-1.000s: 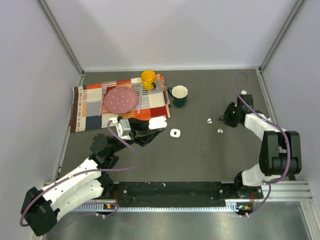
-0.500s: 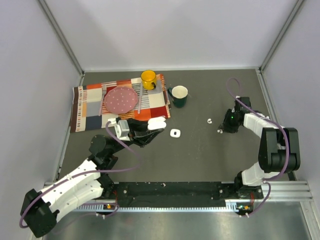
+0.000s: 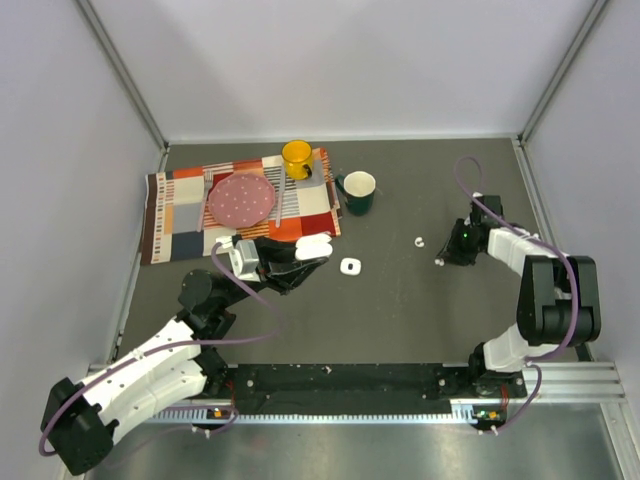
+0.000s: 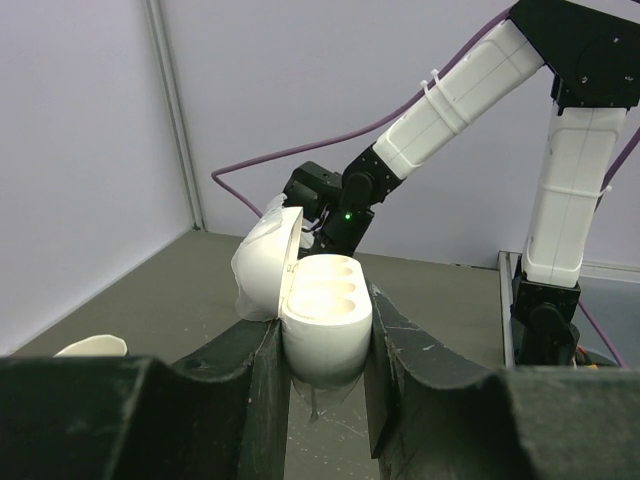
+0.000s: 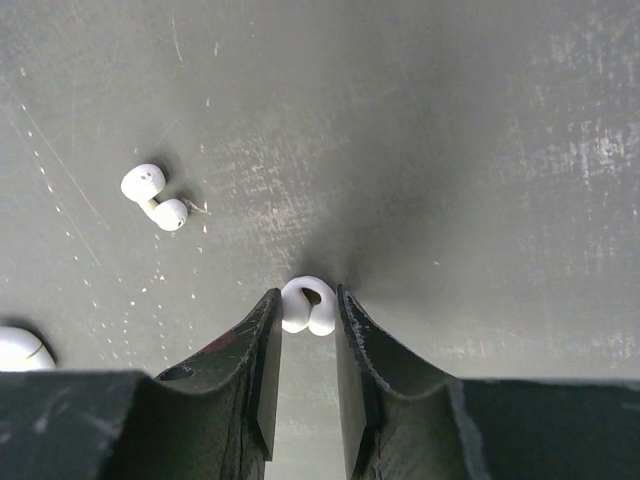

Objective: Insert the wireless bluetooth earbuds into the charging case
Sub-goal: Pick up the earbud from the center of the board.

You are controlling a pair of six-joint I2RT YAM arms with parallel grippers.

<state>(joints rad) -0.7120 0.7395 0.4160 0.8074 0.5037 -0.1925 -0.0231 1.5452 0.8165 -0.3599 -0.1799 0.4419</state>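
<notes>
Right fingers (image 5: 262,370) straddle one earbud (image 5: 308,305) on the counter (image 5: 450,150), contact too close to call, while left fingers (image 4: 265,390) pinch the open charging case (image 4: 322,320).

Between the right gripper (image 3: 443,258), its fingers flanking one earbud (image 5: 308,306), and the open case (image 4: 320,300) pinched in the left gripper (image 4: 322,345), bare table (image 3: 400,320) stretches, broken only by a second earbud (image 3: 420,241) and a small white piece (image 3: 350,266), with the green mug (image 3: 359,192) farther back.

white object (image 5: 15,350) cut off, lower-left edge
</notes>
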